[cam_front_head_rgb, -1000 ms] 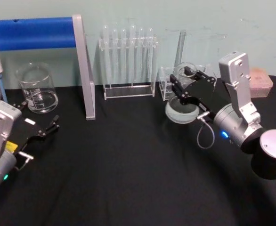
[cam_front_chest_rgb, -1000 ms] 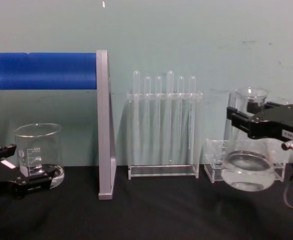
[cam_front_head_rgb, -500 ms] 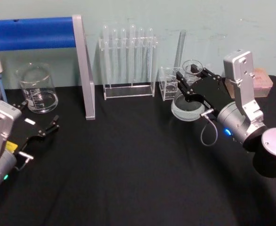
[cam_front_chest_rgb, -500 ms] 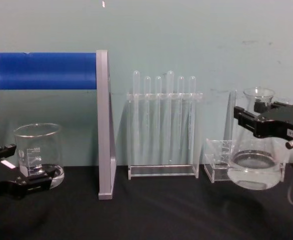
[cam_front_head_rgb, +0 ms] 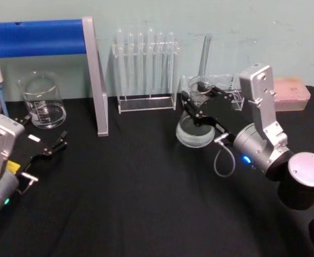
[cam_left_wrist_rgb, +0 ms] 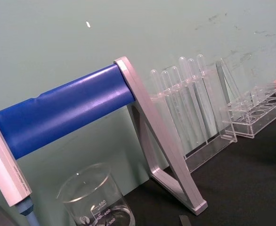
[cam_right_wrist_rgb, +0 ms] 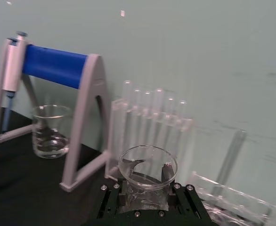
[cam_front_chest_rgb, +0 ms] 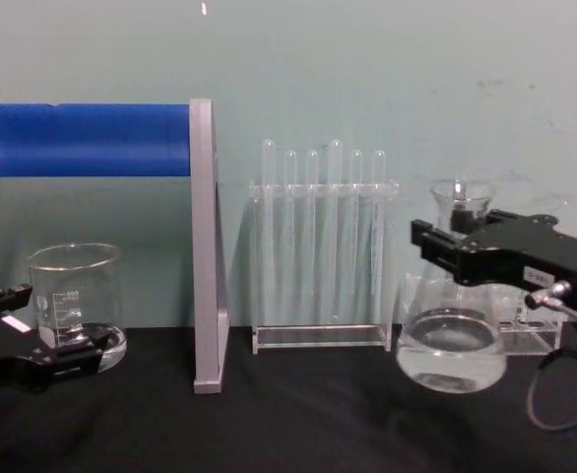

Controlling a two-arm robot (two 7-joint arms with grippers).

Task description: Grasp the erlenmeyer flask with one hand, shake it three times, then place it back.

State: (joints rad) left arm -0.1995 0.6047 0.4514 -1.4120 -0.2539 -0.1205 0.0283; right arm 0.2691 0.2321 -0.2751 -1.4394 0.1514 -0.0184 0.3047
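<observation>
Grip: right claw (cam_front_head_rgb: 196,105) clamped on erlenmeyer flask (cam_front_head_rgb: 193,132) neck — tilted, off surface (cam_front_head_rgb: 146,203), open room in front; left claw (cam_front_head_rgb: 44,130) parked, spread.

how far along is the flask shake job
Done: the right gripper is shut on the neck of the erlenmeyer flask and appears to hold it off the table. In hand: shaking; the flask has swung sideways over the last second, count unclear. Remaining: set it down and let go. The left gripper sits parked by the beaker.
</observation>
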